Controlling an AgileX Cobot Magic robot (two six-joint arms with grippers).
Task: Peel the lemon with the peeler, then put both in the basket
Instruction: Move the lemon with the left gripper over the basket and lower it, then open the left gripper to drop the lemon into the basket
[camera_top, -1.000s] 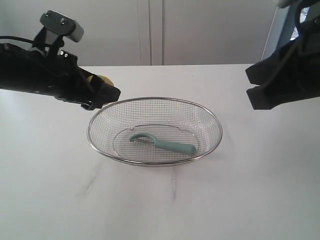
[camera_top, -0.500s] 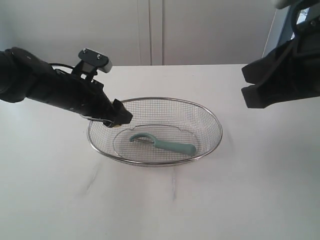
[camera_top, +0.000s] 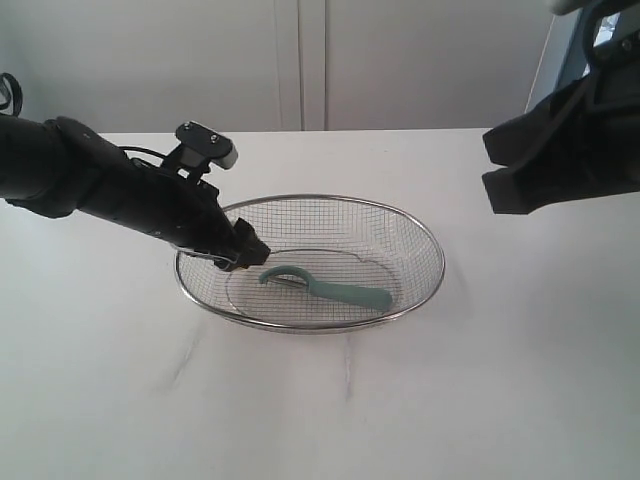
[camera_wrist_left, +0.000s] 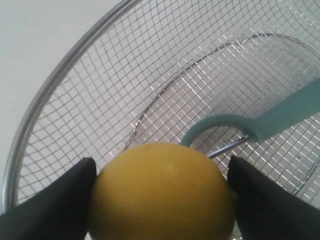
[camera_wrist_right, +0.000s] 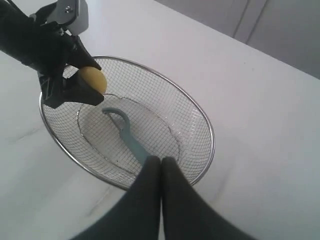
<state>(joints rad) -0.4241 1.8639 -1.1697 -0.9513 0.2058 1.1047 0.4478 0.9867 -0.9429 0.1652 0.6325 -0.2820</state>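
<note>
While the left arm (camera_top: 120, 195) has swung in, the lemon (camera_wrist_left: 160, 192) now hangs over the basket (camera_top: 400, 212).
The left fingers (camera_wrist_left: 50, 210) pinch it near the peeler (camera_top: 335, 289) lying inside; the right fingers (camera_wrist_right: 150, 200) are pressed together; release should finish.

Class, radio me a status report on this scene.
Left gripper shut on lemon, over basket. Right gripper shut, empty. Peeler lies in basket, close by lemon.

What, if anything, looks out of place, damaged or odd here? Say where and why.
Nothing is spilled, askew or broken. One oddity: the lemon, gripped by the left gripper over the basket, shows smooth, unbroken yellow skin on the side in view, though the peeler already lies inside the basket.
</note>
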